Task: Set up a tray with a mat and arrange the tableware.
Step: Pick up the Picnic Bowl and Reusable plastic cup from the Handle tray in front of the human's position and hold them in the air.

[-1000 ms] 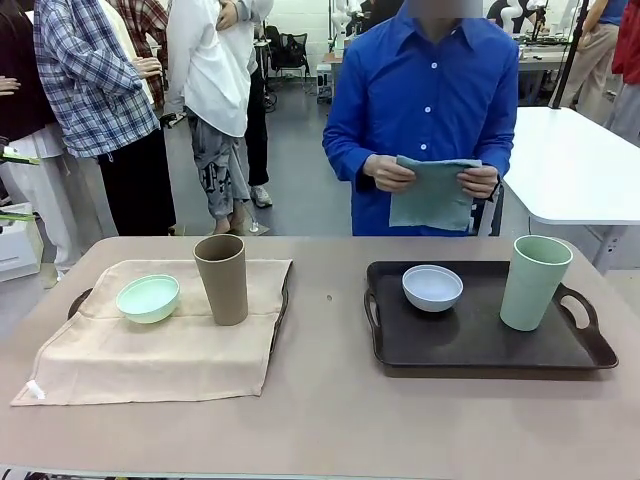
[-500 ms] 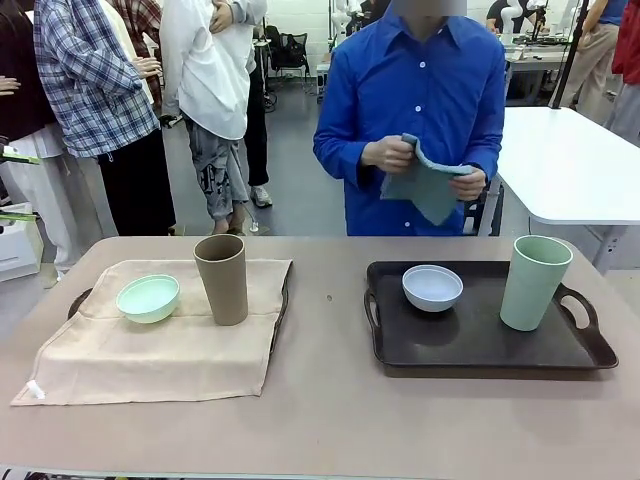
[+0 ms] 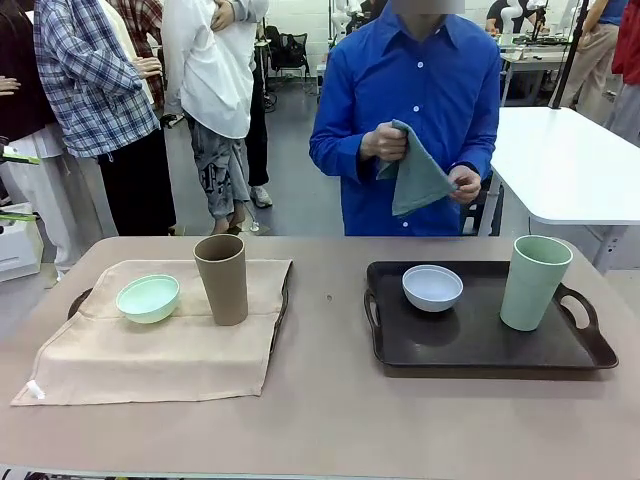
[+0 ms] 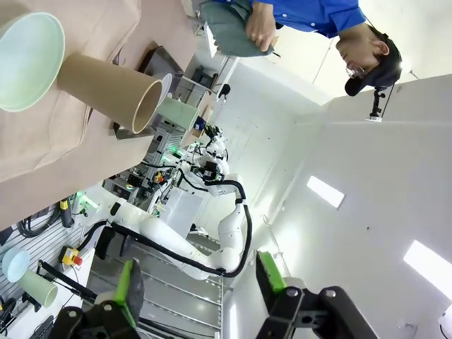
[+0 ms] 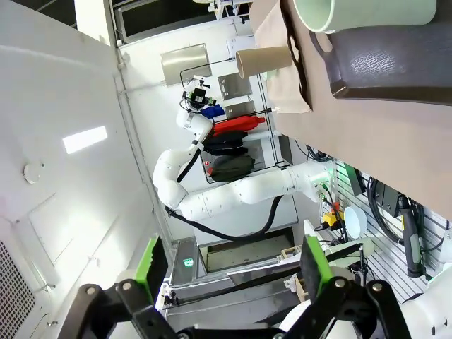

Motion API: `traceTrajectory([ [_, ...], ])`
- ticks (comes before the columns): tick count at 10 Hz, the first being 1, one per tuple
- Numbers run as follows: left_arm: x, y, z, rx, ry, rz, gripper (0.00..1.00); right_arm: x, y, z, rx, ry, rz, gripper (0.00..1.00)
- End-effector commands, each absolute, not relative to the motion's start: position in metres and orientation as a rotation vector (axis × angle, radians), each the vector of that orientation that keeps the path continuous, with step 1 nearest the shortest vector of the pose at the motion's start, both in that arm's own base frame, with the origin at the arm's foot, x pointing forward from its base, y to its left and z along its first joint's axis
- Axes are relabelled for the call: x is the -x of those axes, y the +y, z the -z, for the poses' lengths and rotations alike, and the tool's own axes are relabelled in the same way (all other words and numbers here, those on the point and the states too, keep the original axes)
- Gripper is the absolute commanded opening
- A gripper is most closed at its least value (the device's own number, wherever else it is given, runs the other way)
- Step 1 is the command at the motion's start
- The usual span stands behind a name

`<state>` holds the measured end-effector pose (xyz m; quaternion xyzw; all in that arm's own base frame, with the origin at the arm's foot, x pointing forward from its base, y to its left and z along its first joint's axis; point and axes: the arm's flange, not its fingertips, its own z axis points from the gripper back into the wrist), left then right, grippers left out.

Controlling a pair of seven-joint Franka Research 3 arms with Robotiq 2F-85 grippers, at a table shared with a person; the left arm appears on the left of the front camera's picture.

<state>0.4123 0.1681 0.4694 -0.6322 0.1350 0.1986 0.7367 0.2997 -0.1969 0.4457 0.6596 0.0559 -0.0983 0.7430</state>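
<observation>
Left gripper (image 4: 201, 289) and right gripper (image 5: 229, 272) are both hanging open, empty. The person (image 3: 420, 100) is holding a grey-green mat (image 3: 418, 180) beyond the table's (image 3: 330, 420) far edge. White bowl (image 3: 432, 287) and green cup (image 3: 535, 282) are sitting on the dark tray (image 3: 480, 345), mint bowl (image 3: 148, 297) and brown cup (image 3: 221, 278) on a beige cloth (image 3: 160, 355), probably covering another tray.

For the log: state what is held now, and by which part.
The person holds a grey-green cloth, one hand pinching its top corner, the other a lower edge. The left gripper and right gripper: jaws open, empty.
</observation>
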Motion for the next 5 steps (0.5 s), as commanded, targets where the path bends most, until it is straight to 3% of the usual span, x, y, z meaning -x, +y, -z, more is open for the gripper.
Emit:
traceTrajectory([
  [1, -0.412, 0.169, -0.470, 1.383, 0.295, -0.453, 0.86, -0.300, -0.197, -0.448, -1.441, 0.125, 0.217, 1.00],
  [3, -0.412, 0.168, -0.469, 1.389, 0.296, -0.436, 0.86, -0.300, -0.197, -0.446, -1.445, 0.122, 0.215, 1.00],
  [5, -0.415, 0.143, -0.498, 1.312, 0.249, -0.396, 0.86, -0.309, -0.201, -0.458, -1.313, 0.019, 0.080, 1.00],
])
